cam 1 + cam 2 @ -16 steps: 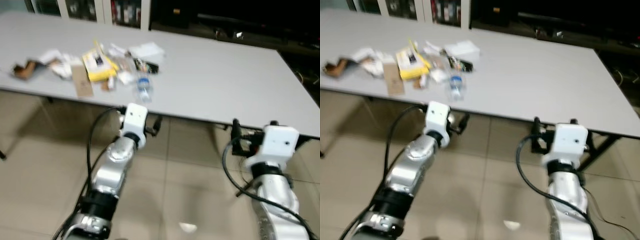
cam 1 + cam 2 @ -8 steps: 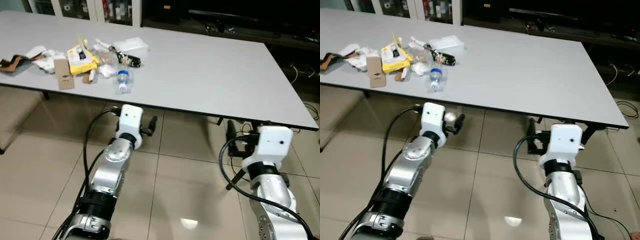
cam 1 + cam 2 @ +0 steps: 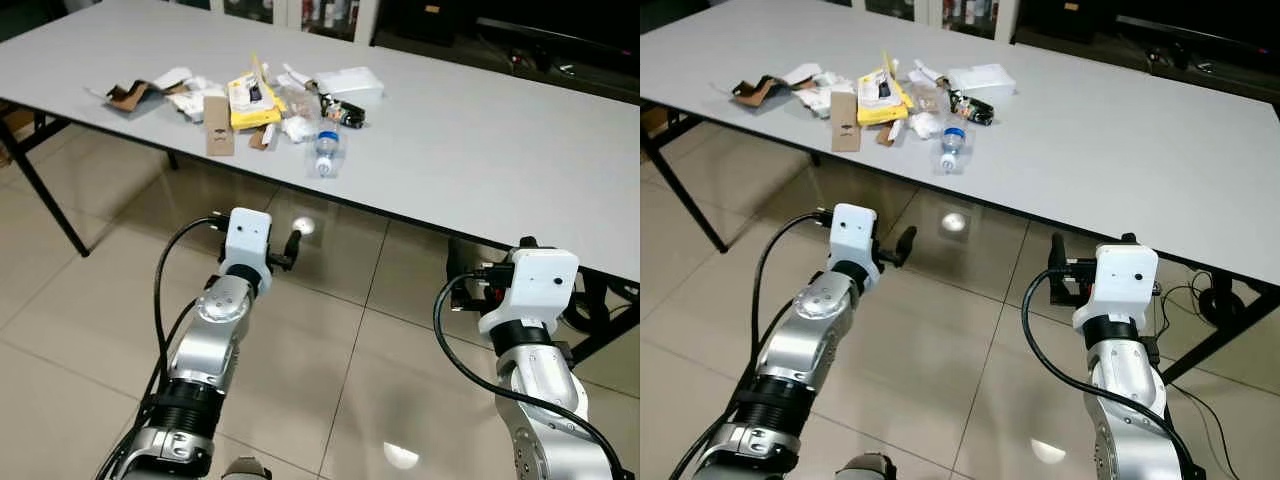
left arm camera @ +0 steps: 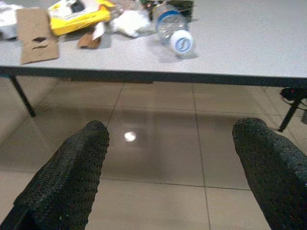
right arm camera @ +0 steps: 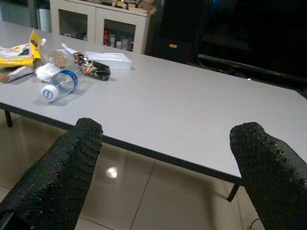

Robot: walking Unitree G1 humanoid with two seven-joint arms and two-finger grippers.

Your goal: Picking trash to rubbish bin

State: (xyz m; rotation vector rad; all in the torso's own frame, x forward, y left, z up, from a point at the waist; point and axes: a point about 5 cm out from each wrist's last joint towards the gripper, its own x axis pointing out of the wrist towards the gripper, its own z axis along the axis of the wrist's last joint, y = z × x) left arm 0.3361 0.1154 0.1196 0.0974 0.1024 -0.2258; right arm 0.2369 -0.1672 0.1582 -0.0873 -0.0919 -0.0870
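Trash [image 3: 270,100] lies heaped at the upper left of the head view, on a grey table [image 3: 480,150], beside a clear bottle [image 3: 326,152]. Lower down, the left gripper [image 3: 290,245] and right gripper [image 3: 1058,268] hang over tiled floor [image 3: 90,290]. Each wrist view shows its fingers [image 4: 72,172] [image 5: 57,172] spread wide, empty, the bottle lying beyond.

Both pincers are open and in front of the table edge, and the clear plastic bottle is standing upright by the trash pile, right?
Not quite: the clear plastic bottle with a white cap lies on its side, as the left wrist view shows. The left pincer and right pincer are open, in front of the grey table edge.
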